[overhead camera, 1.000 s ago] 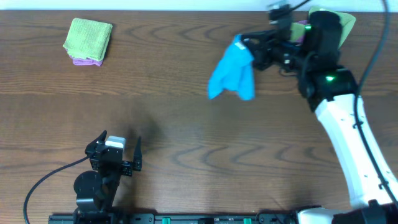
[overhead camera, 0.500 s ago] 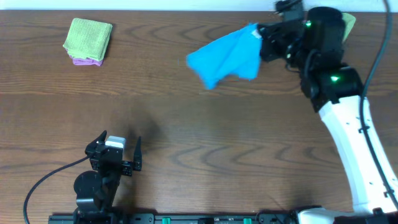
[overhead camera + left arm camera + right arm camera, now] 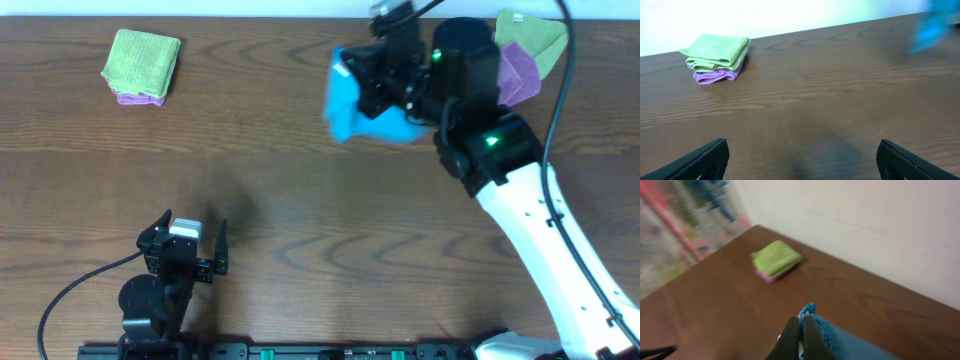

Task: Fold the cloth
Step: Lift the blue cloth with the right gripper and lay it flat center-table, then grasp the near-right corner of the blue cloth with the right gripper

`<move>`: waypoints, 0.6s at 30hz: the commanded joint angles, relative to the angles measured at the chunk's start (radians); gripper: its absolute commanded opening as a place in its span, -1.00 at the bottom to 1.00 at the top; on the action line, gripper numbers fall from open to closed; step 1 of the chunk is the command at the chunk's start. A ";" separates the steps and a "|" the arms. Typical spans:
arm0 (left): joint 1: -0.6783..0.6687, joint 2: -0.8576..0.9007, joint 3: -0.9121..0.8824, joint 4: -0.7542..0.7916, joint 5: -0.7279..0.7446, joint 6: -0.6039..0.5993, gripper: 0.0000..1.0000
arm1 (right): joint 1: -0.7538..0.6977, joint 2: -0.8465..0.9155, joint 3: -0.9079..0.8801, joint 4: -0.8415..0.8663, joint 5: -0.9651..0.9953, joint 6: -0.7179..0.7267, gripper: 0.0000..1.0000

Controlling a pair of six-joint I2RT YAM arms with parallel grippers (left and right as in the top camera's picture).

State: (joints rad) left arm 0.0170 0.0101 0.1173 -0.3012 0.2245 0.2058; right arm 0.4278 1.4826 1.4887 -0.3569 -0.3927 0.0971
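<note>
Overhead: no fold made yet, judged all folding left. Saw bright sky-blue soft microfibre cloth [image 3: 345, 110] bunched, dangling just under right pincer [image 3: 358, 82], apparently lifted.

Left wrist: left pincer [image 3: 802, 146] spread wide, empty. Cloth blurred, far ahead-right.

Right wrist: fingers [image 3: 792, 340] pinched tight on cloth edge, rest trailing right.

Cloth [image 3: 342, 108] is plain bright sky blue. Table [image 3: 300, 200] is dark brown with wavy wood grain. There's a lime green cloth [image 3: 143, 58] with a purple cloth [image 3: 135, 98] under it. Right arm [image 3: 540, 240] is white then black, with a tiny green light [image 3: 492, 141].
</note>
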 commanded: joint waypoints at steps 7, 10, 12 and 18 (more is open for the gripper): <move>0.003 -0.006 -0.023 -0.006 -0.011 -0.008 0.91 | -0.122 -0.010 0.054 -0.238 0.223 -0.024 -0.66; 0.003 -0.006 -0.023 -0.006 -0.011 -0.008 0.91 | -0.157 0.003 0.054 -0.296 0.227 -0.024 0.99; 0.003 -0.006 -0.023 -0.006 -0.011 -0.008 0.91 | -0.166 0.016 0.054 -0.328 0.229 -0.029 0.98; 0.003 -0.006 -0.023 -0.005 -0.011 -0.008 0.91 | -0.155 0.126 0.053 -0.465 0.139 -0.063 0.98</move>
State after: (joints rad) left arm 0.0170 0.0101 0.1173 -0.3012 0.2245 0.2058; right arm 0.2623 1.5417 1.5341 -0.7841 -0.1936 0.0746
